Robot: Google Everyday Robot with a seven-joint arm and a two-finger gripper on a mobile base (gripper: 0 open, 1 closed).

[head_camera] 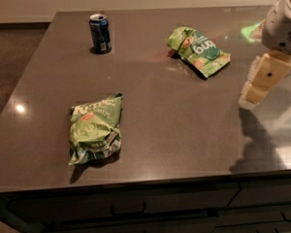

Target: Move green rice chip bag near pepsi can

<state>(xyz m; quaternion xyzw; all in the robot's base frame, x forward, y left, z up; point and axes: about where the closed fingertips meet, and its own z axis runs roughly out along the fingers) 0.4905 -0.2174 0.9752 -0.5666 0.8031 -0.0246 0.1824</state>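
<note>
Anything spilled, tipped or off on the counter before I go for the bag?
Nothing stands out. The pepsi can stands upright at the back left; the rice chip bag and the Kettle bag lie flat, wrinkled, with nothing spilled. The gripper hangs over the right side of the counter, clear of all three.
</note>
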